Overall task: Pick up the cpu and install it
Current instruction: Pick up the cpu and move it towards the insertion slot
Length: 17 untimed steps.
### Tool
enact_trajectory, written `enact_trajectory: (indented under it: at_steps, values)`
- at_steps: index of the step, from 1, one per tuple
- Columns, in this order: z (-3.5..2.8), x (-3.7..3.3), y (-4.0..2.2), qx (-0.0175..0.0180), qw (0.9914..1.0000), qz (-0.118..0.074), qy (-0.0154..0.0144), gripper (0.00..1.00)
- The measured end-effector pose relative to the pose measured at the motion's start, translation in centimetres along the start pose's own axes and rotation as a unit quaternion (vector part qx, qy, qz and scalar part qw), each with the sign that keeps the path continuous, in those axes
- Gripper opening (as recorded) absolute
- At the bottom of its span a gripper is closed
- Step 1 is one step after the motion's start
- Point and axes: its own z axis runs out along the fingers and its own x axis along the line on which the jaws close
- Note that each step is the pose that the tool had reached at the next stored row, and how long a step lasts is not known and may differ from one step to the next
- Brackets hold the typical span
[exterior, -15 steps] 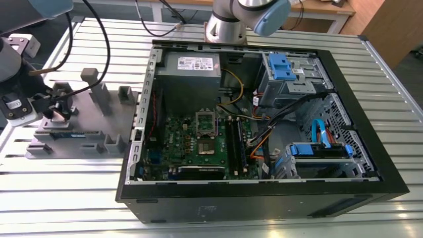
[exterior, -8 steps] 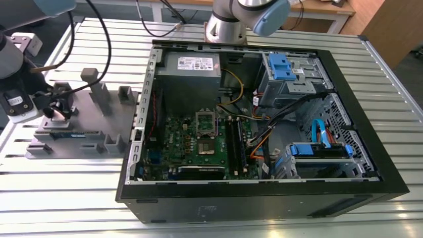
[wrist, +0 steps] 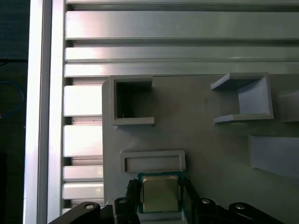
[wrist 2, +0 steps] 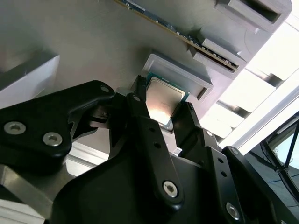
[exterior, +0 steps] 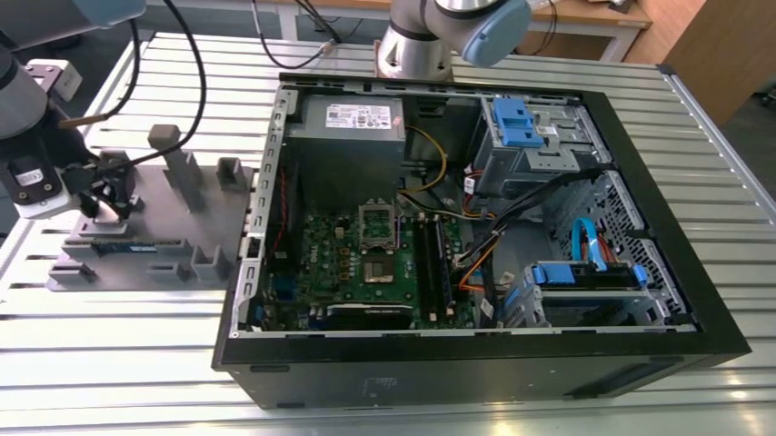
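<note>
In both wrist views the cpu [wrist 2: 162, 99] [wrist: 159, 195], a small square chip with a shiny silver top and dark rim, sits between my two black fingers. My gripper [wrist 2: 162, 98] [wrist: 159, 184] is shut on it, one finger against each side. The chip hangs just in front of its shallow rectangular pocket [wrist: 153, 162] in the grey tray [exterior: 158, 227]. In the exterior view my gripper [exterior: 104, 204] is low over the tray at that view's left, well apart from the open computer case [exterior: 485, 227]. The motherboard's socket [exterior: 380, 269] lies bare with its metal frame [exterior: 380, 218] raised.
Grey posts and brackets [exterior: 182, 168] stand on the tray close to my gripper. A long dark memory stick [wrist 2: 177, 32] rests in a tray slot. Cables [exterior: 485, 245], blue drive bays [exterior: 524, 123] and the case walls ring the motherboard. A second arm's base [exterior: 419, 45] stands behind the case.
</note>
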Motion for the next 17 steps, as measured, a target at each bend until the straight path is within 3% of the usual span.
enact_trajectory:
  at_steps: [3,10,15,17]
  values:
    - [0.04,0.03,0.28,0.0110,0.99994,-0.002,-0.0003,0.47]
    - [0.26,0.21,1.46,0.0277,0.99960,-0.005,-0.0008,0.47]
    - [0.35,0.36,1.67,0.0507,0.99869,-0.007,-0.0014,0.47]
    - [0.41,0.39,1.72,0.0556,0.99842,-0.008,-0.0015,0.47]
